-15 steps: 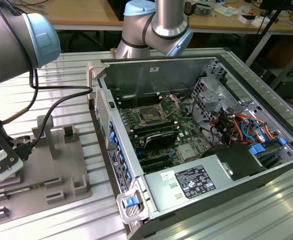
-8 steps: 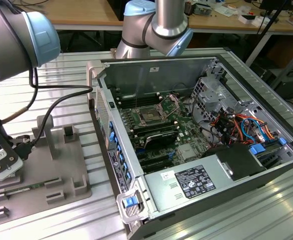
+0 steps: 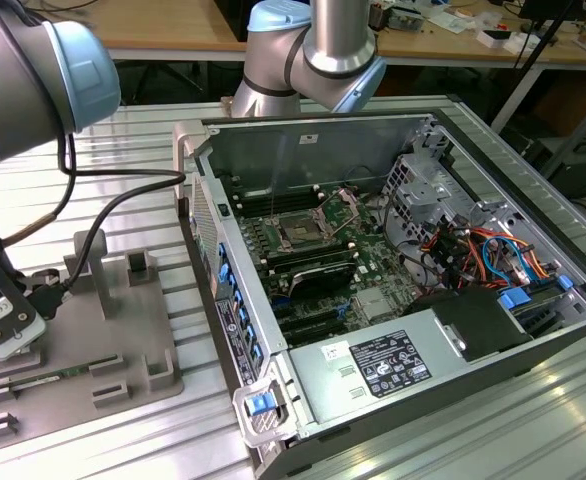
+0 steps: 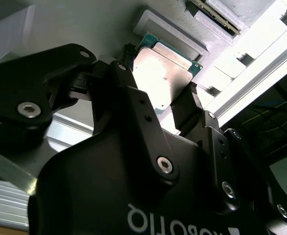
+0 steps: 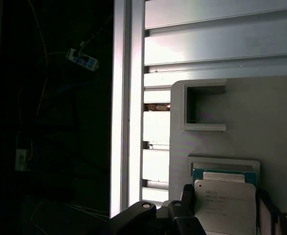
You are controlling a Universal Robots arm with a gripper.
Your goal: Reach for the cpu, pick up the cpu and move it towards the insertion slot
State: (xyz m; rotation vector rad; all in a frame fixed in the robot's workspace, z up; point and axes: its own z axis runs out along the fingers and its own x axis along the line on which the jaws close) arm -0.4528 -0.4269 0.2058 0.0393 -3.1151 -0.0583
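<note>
The cpu (image 4: 165,73) (image 5: 225,208) is seen in both wrist views as a pale silver square with a thin green rim. It is held flat between the two black fingers (image 4: 190,105) of the gripper (image 4: 160,73). The jaws are closed against two opposite edges of the chip, one on each side. The chip is placed at a shallow raised-rim pocket (image 5: 224,161) in a grey fixture plate (image 3: 103,340). Whether it is resting in that pocket or is lifted just clear of it cannot be told. A second, empty rectangular recess (image 5: 204,110) is seen in the same plate nearby.

In the exterior view the plate is found at the exterior view's left, lying on a ribbed aluminium table (image 3: 153,130), and the arm (image 3: 33,70) is bent down over its near corner. The insertion slot (image 3: 301,232) is seen well apart from there. It is set in the green board inside the open computer case (image 3: 303,140) at the centre, with its bracket raised and the brownish-gold square exposed.
</note>
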